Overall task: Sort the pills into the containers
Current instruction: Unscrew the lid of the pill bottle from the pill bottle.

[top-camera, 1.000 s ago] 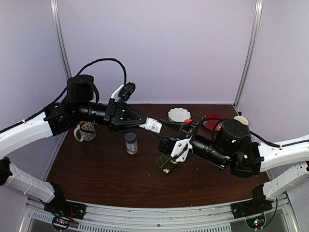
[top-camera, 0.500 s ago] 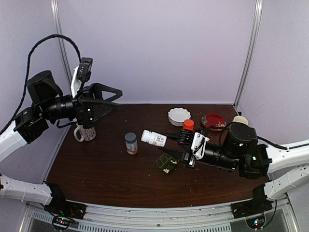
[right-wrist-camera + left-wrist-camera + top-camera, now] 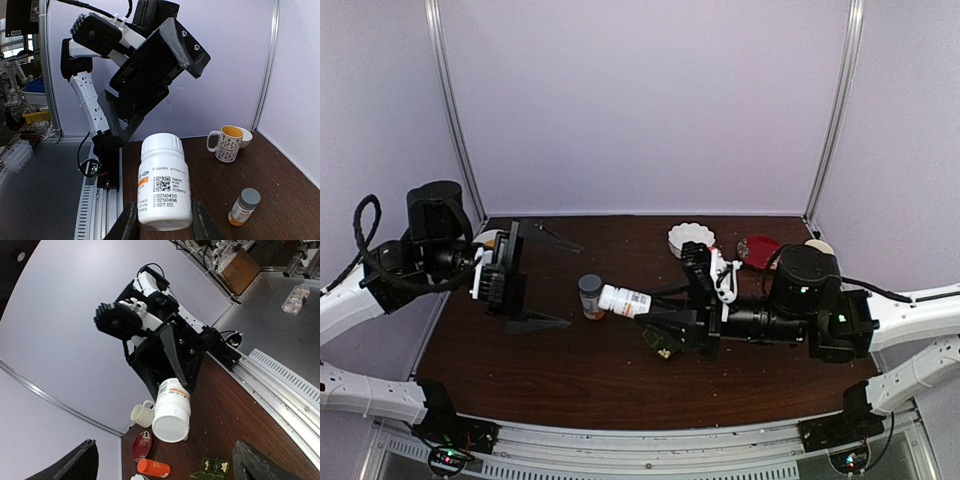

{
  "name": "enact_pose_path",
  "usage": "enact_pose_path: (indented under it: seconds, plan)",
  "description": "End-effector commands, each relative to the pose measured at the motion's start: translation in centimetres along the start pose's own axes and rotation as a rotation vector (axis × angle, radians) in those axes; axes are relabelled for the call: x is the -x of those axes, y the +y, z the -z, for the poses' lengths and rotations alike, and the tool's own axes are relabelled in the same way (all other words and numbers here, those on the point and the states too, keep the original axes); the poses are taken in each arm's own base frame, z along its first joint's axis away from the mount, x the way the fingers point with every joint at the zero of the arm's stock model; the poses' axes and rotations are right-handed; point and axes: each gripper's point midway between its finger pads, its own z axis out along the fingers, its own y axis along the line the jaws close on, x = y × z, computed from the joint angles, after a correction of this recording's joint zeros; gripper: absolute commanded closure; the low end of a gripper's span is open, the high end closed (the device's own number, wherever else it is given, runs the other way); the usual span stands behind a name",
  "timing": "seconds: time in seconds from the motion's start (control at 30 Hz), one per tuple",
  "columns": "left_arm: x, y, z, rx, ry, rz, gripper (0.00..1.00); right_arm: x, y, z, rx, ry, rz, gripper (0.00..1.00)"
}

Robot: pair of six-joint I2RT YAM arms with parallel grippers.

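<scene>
Right gripper [image 3: 164, 210] has its 2 fingers clamped on a white bottle [image 3: 162, 180], held level at centre frame. Left gripper [image 3: 565, 285] stands wide and empty at frame left. Green pill box [image 3: 663, 340] lies on the table [image 3: 570, 370] just below the bottle, with pills [image 3: 666, 350] inside.

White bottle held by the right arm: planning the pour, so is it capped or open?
Capped: a white lid sits on the white bottle between the right fingers.
</scene>
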Motion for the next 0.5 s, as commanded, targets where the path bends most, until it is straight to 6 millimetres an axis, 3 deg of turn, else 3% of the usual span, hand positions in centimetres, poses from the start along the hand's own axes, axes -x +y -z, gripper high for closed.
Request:
enact_pose_path:
  seconds: [0.0, 0.2, 0.33, 0.47]
  plan:
    - [0.8, -1.0, -0.2, -0.067, -0.033, -0.204, 0.05, 1.5, 0.2, -0.7, 0.033, -0.02, -0.052, 1.0]
    - [0.1, -0.7, -1.0, -0.068, -0.001, -0.197, 0.25, 1.6, 0.0, -1.4, 0.03, -0.026, -0.052, 1.0]
    - [-0.2, -0.7, -1.3, -0.067, 0.008, -0.203, 0.33, 1.8, -0.3, -1.6, 0.025, -0.032, -0.051, 1.0]
    - [-0.5, -0.5, -1.4, -0.058, 0.018, -0.201, 0.34, 1.7, -0.4, -1.8, 0.026, -0.027, -0.082, 1.0]
